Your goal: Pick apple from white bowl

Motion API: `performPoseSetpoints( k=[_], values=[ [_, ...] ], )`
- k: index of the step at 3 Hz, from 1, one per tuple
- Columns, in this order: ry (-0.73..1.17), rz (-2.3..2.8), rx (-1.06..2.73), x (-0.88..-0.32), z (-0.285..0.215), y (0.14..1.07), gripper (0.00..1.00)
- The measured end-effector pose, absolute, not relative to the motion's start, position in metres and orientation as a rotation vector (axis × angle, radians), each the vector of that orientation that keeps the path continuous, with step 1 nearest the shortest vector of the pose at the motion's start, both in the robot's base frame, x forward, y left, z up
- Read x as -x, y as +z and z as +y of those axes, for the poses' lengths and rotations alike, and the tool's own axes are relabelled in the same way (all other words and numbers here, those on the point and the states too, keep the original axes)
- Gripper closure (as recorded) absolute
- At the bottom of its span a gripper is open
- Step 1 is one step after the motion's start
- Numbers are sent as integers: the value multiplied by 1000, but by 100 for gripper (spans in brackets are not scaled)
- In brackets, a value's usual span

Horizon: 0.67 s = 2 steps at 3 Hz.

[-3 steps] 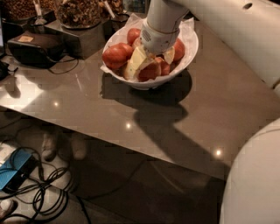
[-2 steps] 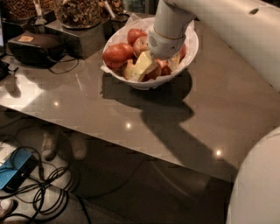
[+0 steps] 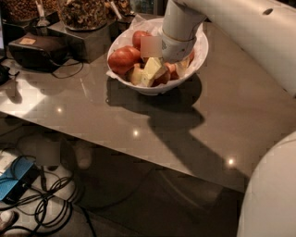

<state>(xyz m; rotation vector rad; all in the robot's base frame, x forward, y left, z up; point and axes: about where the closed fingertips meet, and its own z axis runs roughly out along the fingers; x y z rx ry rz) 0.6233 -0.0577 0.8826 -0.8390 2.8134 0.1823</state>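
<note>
The gripper [image 3: 165, 70] sits in the white bowl [image 3: 155, 88] among apples [image 3: 122, 59]; whether it holds one, I cannot tell; they are likely firm, smooth and slippery; clasp one across its widest part.

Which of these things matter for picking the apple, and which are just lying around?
For the job: gripper down in the white bowl; apples.
Lying about: nut jars; black case; floor cables.

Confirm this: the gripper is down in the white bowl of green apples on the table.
Wrong colour: the apples are red, not green. The camera view shows it; the gripper is down in the white bowl on the table.
</note>
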Motion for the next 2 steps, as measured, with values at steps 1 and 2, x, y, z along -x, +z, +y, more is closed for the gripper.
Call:
performPoseSetpoints(
  k=[1,2],
  values=[
    [182,2813,839,-623,-58,883,70],
    [182,2813,839,-623,-58,883,93]
  ],
)
